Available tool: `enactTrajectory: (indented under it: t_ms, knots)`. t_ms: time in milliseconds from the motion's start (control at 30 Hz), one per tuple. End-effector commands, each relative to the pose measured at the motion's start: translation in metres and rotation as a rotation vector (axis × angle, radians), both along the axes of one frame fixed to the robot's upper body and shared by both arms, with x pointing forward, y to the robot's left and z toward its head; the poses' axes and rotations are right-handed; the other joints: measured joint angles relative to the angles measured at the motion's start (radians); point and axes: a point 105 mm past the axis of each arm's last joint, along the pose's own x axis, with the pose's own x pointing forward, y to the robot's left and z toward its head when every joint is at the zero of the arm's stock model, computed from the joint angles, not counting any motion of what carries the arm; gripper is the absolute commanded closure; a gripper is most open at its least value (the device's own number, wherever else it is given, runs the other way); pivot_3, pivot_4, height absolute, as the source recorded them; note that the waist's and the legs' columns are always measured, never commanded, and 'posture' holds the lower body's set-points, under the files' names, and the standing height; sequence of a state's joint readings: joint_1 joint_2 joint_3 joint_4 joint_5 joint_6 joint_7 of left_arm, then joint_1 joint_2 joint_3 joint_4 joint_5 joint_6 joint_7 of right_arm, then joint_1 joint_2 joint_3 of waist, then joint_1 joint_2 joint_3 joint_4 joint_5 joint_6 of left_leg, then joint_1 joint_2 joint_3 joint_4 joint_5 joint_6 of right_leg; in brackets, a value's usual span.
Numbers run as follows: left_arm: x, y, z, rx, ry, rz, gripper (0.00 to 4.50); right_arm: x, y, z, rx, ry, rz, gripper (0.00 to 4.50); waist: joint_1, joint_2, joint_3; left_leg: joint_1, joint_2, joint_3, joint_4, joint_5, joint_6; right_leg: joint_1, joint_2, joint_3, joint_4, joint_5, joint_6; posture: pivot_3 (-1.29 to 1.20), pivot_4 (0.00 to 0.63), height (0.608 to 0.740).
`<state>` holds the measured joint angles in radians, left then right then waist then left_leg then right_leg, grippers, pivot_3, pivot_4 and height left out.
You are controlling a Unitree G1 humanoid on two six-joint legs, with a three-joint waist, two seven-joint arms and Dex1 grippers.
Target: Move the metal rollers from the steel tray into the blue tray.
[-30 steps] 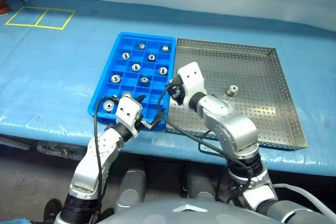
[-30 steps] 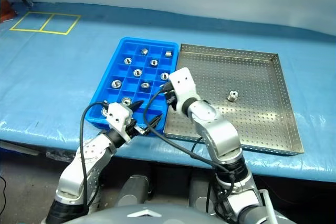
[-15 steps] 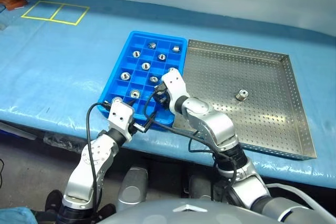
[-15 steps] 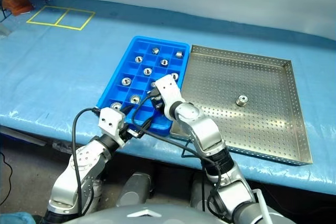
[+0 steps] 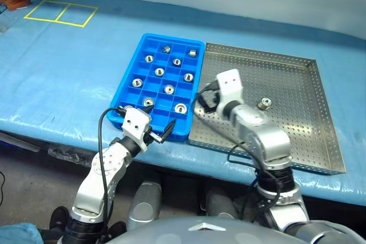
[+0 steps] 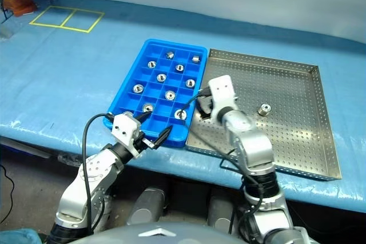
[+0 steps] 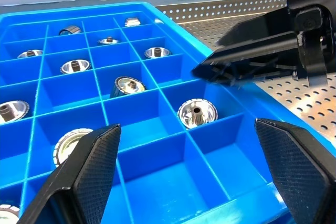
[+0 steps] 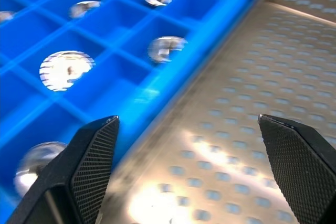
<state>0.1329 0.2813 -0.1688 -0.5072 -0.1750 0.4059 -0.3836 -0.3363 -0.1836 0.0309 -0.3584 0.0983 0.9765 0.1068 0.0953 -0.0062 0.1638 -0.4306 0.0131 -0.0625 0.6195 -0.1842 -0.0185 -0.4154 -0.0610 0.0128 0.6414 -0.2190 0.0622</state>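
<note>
Left eye view: the blue tray [image 5: 128, 98] sits in the centre of the frame on a blue table cover [image 5: 57, 78], with the steel tray [image 5: 297, 141] touching its right edge. Most of the metal rollers [image 5: 170, 89] lie in the blue tray's compartments, one to a cell, scattered from the top row down to the row nearest the lower rim. A single roller [image 5: 263, 104] stands alone on the steel tray's perforated floor, right of centre in the frame and well apart from the blue tray.

The right gripper [image 5: 201, 100] hangs over the seam where the two trays meet, just right of the roller in the blue tray's lower right corner [image 5: 180, 108]. In the right wrist view its fingers [image 8: 84, 166] stand wide apart with nothing between them, over the blue tray's rim and the steel floor. The left gripper [image 5: 153, 131] hovers at the lower edge of the blue tray, just left of the centre of the frame; in the left wrist view its fingers [image 7: 89, 166] are spread wide and empty, with the compartments between them.

Yellow tape lines [image 5: 60, 14] mark rectangles on the cover at the upper left of the frame
</note>
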Motion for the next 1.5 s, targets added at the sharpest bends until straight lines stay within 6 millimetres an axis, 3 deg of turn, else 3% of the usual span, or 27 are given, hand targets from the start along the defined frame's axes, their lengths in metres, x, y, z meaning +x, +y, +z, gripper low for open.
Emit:
enactTrajectory:
  t_ms: [33, 267, 667, 733, 867, 1000, 1233, 1500]
  knots:
    - [0.003, -0.006, 0.006, 0.004, -0.033, -0.024, 0.0, 0.009, -0.054, 0.009, -0.047, -0.056, -0.208, 0.01, -0.003, 0.0, 0.0, 0.0, 0.0, 0.0, 0.0, 0.0, 0.0, 0.0, 0.0, 0.0, 0.0, 0.0, 0.0, 0.22, 0.15, 0.74]
    - [0.008, -0.014, 0.007, 0.012, -0.042, -0.071, 0.0, 0.017, -0.096, -0.015, 0.021, -0.004, -0.401, 0.01, -0.027, 0.001, 0.0, 0.0, 0.0, 0.001, -0.001, 0.0, 0.0, 0.0, 0.0, 0.001, 0.0, 0.0, 0.0, 0.17, 0.15, 0.74]
    - [0.012, -0.016, 0.008, 0.017, -0.05, -0.084, 0.0, 0.011, -0.109, -0.062, 0.077, 0.103, -0.525, 0.01, -0.028, 0.002, 0.0, 0.001, 0.0, 0.0, 0.005, 0.001, 0.002, 0.003, 0.0, 0.001, 0.001, 0.001, 0.002, 0.19, 0.15, 0.74]
    - [0.012, -0.016, 0.008, 0.019, -0.049, -0.081, 0.0, 0.009, -0.105, -0.063, 0.097, 0.102, -0.518, 0.41, -0.027, 0.002, 0.0, 0.001, 0.0, 0.0, 0.005, 0.001, 0.002, 0.003, 0.0, 0.001, 0.002, 0.001, 0.002, 0.19, 0.15, 0.74]
    - [0.012, -0.014, 0.009, 0.02, -0.051, -0.067, 0.0, 0.007, -0.086, -0.047, 0.116, 0.06, -0.447, 1.59, -0.023, 0.002, 0.0, 0.001, -0.001, 0.0, 0.004, 0.001, 0.002, 0.003, 0.0, 0.001, 0.001, 0.001, 0.002, 0.2, 0.15, 0.74]
    - [0.012, -0.012, 0.01, 0.019, -0.06, -0.043, 0.0, 0.008, -0.056, -0.018, 0.104, -0.015, -0.31, 2.79, -0.027, 0.003, 0.001, 0.0, -0.001, 0.0, 0.004, 0.001, 0.002, 0.002, 0.0, 0.001, 0.001, 0.001, 0.002, 0.2, 0.15, 0.74]
    - [0.016, 0.001, 0.015, 0.024, -0.115, 0.074, 0.0, -0.003, 0.029, 0.028, 0.068, -0.105, 0.089, 2.79, -0.03, 0.004, 0.001, 0.0, 0.0, -0.001, 0.004, 0.001, 0.002, 0.001, 0.0, 0.001, 0.002, 0.001, 0.001, 0.22, 0.15, 0.74]
    - [0.007, 0.019, 0.019, -0.037, -0.134, 0.131, 0.0, -0.026, 0.115, 0.033, -0.006, -0.142, 0.515, 2.79, -0.025, 0.004, 0.001, 0.0, 0.0, -0.001, 0.0, 0.001, 0.002, 0.0, 0.0, 0.0, 0.0, 0.0, 0.0, 0.27, 0.15, 0.74]
